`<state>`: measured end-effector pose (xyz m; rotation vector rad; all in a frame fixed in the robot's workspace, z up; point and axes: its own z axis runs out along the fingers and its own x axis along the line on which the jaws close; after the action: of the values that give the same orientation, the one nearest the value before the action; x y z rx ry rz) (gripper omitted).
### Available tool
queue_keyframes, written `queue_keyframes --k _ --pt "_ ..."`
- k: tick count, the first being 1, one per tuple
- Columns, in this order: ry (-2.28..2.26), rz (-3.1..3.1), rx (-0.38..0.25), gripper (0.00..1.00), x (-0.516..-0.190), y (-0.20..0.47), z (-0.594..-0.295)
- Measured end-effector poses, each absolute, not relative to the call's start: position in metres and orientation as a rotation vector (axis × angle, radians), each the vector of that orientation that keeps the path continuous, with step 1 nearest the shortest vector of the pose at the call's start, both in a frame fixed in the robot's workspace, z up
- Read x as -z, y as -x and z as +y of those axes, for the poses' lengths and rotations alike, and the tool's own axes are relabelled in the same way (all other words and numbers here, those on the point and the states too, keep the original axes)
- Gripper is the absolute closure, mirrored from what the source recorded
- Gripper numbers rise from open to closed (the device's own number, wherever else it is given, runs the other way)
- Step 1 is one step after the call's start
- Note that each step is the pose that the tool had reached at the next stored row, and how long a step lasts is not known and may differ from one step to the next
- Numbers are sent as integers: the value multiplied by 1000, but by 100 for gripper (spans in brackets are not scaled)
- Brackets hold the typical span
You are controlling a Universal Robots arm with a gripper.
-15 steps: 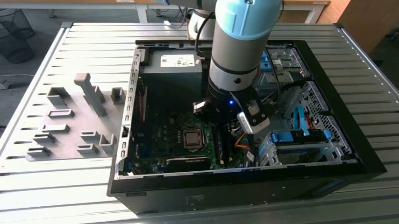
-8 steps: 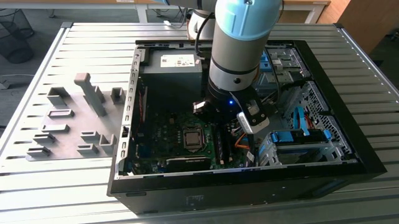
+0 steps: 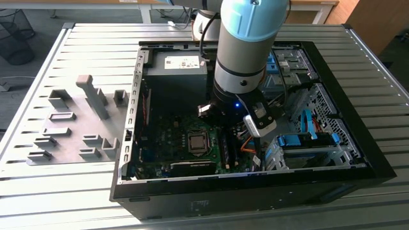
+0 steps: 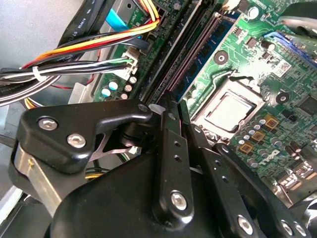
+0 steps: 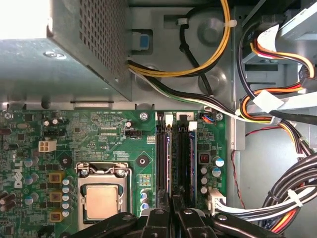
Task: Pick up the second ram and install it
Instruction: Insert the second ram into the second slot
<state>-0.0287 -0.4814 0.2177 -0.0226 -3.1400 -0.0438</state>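
— Arm (image 3: 246, 48) pose, exterior view?

— It stands nearly upright, reaching straight down into the open computer case (image 3: 357, 158) on the slatted table (image 3: 76, 182). Its lower end hangs over the motherboard (image 3: 166, 148), on the exterior view's right of the processor socket (image 3: 197, 142).

— Second wrist view?

— The gripper (image 4: 173, 111) sits low over the black slots (image 4: 166, 64). It is shut, but I cannot tell whether it is holding something thin. The blue memory stick (image 4: 200, 57) stands on edge between those slots and the socket, just beside both. Its long axis runs along the slots, pointing away from the gripper. Whether it is fully pressed home, I cannot tell. Bundled cables (image 4: 74, 54) pass on the slots' other side.

— First wrist view?

— The gripper hovers directly above the near end of the slots, in line with them. They run toward the case wall.
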Motion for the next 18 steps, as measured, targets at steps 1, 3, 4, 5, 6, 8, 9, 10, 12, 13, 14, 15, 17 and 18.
queue_keyframes --k 1,3,4,5,6,8,9,10,12,13,14,15,17,18 --pt "18 -3140 44 86 -218 29 -481" --pt "18 -3140 45 86 -218 29 -481" --pt "17 -3140 45 86 -218 29 -481" --pt "17 -3140 46 86 -217 28 -481" --pt "17 -3140 45 86 -217 29 -480" --pt "18 -3140 45 86 -217 29 -480" --pt "17 -3140 45 86 -217 29 -480" --pt "17 -3140 45 86 -216 29 -480" --pt "18 -3140 45 86 -215 29 -479" --pt "17 -3140 45 86 -215 29 -479" --pt "17 -3140 45 86 -214 29 -479" --pt "17 -3139 45 86 -214 29 -479" --pt "18 -3139 45 86 -214 29 -479" --pt "18 -3139 45 86 -214 29 -479"
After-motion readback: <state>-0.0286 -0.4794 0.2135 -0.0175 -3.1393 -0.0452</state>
